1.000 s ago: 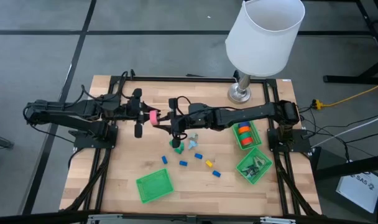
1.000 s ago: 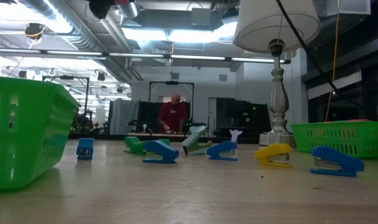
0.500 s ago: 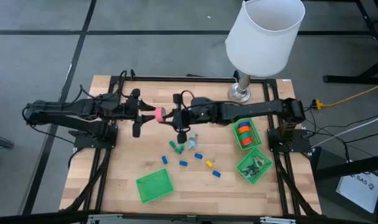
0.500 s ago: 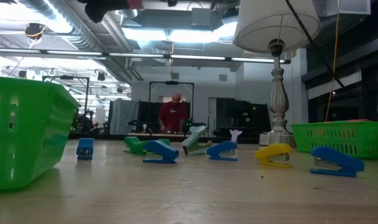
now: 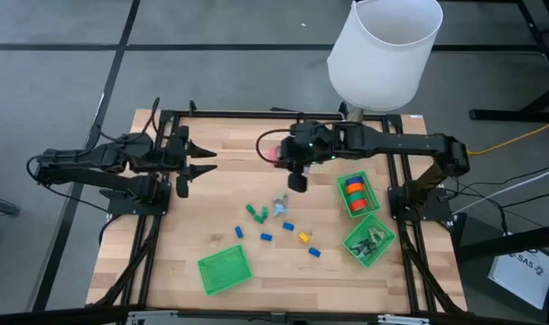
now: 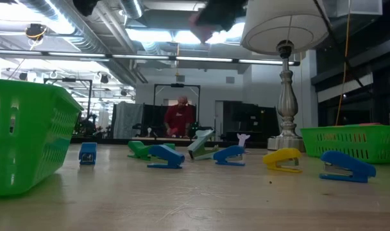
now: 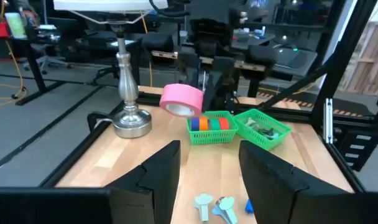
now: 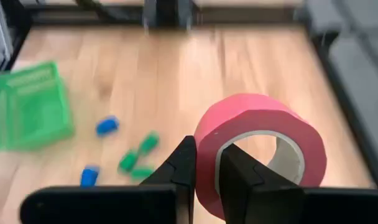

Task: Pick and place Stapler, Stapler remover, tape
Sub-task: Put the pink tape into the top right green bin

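A pink tape (image 8: 257, 155) roll hangs high above the table's far middle, with my right gripper (image 8: 204, 171) shut on it; the high view shows this tape (image 5: 272, 153) to the left of that gripper (image 5: 286, 155). My left gripper (image 5: 207, 161) stands open at the table's left with nothing between its fingers (image 7: 167, 171). Blue, green and yellow staplers (image 5: 283, 226) lie on the table's middle. Stapler removers (image 5: 369, 239) fill a green basket at the right. My right gripper pinches the roll's wall (image 8: 206, 140), one finger inside the ring's hole and one on the outside. The fingers come from the table's right. The roll is lifted clear, high over the table, and its hole shows in the wrist view.
A green basket (image 5: 353, 196) at the right holds orange, red and blue tape rolls. Another green basket (image 5: 225, 269) stands near the front left. A lamp (image 5: 349, 135) with a white shade stands at the far right. Small light-blue pieces (image 5: 282, 206) lie among the staplers.
My left gripper has opened, let go of the pink tape and drawn back toward the table's left edge. My right gripper, still shut on the roll, has carried it toward the table's right and far side.
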